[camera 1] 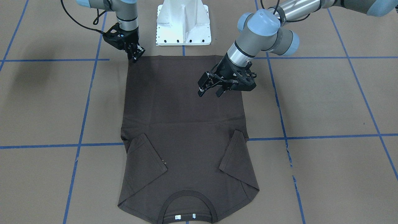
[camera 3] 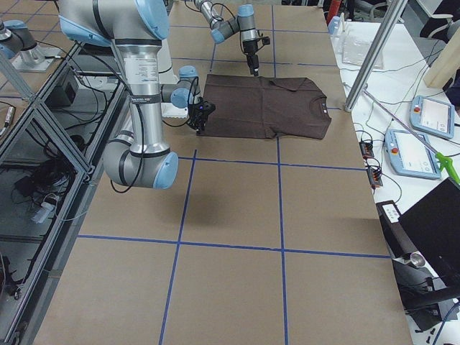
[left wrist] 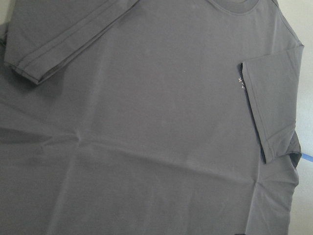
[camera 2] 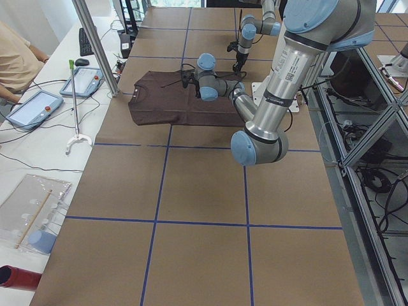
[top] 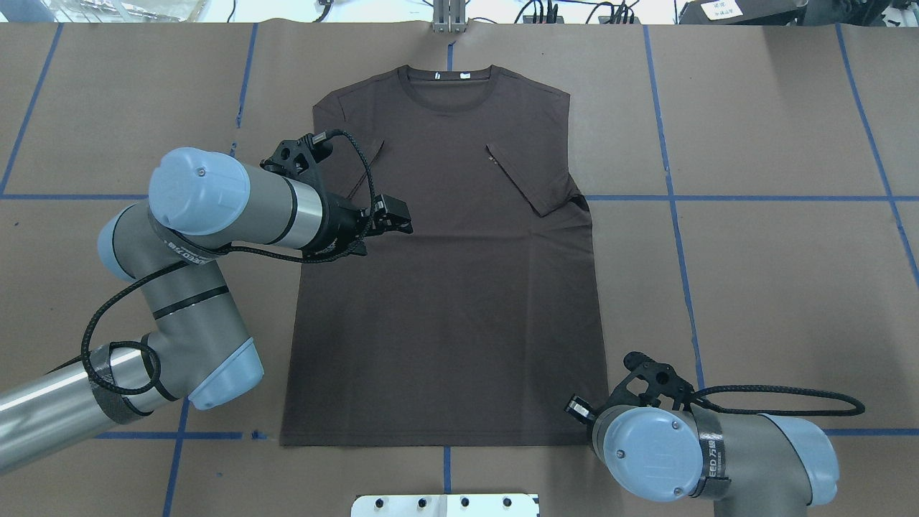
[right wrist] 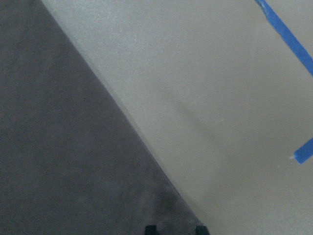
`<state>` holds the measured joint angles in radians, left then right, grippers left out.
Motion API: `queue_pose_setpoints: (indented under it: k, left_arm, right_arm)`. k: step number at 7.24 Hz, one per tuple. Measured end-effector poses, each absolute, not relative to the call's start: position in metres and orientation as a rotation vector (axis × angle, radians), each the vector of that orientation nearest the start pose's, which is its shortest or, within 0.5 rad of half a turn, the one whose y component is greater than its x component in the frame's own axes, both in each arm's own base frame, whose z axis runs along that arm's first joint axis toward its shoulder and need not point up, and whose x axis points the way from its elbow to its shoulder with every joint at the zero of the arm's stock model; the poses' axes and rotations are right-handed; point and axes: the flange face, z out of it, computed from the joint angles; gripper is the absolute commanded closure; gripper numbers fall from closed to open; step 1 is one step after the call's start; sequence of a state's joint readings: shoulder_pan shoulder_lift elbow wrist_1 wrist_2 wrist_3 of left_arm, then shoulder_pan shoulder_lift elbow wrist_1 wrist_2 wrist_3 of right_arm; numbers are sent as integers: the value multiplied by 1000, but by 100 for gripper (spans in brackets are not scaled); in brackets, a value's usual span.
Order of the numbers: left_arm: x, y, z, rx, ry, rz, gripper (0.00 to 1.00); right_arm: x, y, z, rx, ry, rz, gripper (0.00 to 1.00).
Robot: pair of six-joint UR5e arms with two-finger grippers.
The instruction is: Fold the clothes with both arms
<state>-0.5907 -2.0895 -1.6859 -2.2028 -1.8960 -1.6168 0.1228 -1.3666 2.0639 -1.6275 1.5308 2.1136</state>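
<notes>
The dark brown T-shirt [camera 1: 183,124] lies flat on the brown table, front up. Its collar [top: 446,79] is on the far side from the robot, and both short sleeves are folded inward over the chest. My left gripper [camera 1: 210,92] is open and empty. It hovers above the shirt's middle near its left side edge [top: 398,215]. Its wrist view shows mostly the shirt [left wrist: 146,122]. My right gripper [camera 1: 136,56] is down at the hem's right corner [top: 574,409]. In its wrist view the fingertips [right wrist: 150,229] stand slightly apart at the shirt's edge [right wrist: 58,171].
The white pedestal base [camera 1: 183,23] stands just behind the hem. Blue tape lines [camera 1: 311,137] cross the brown table cover. In the left side view, tablets [camera 2: 35,105] and a seated person lie beyond the table's far edge.
</notes>
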Motion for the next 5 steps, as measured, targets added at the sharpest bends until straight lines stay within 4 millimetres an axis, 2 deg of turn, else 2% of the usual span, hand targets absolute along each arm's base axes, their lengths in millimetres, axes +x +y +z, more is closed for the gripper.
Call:
queue_pose_setpoints:
  k: [3,4,5]
  left_arm:
    - [481,-444,231,68,1291,-339,13]
    - [480,-444,230,68,1292,-339,13]
    - [480,-444,230,68,1293,-340,13]
  right_arm:
    - [-501,-204,343,-101,-650,659,100]
    - [-498,-205,341,-105,-655,661,97]
    - [-496,-206,339,-109,-656,662,40]
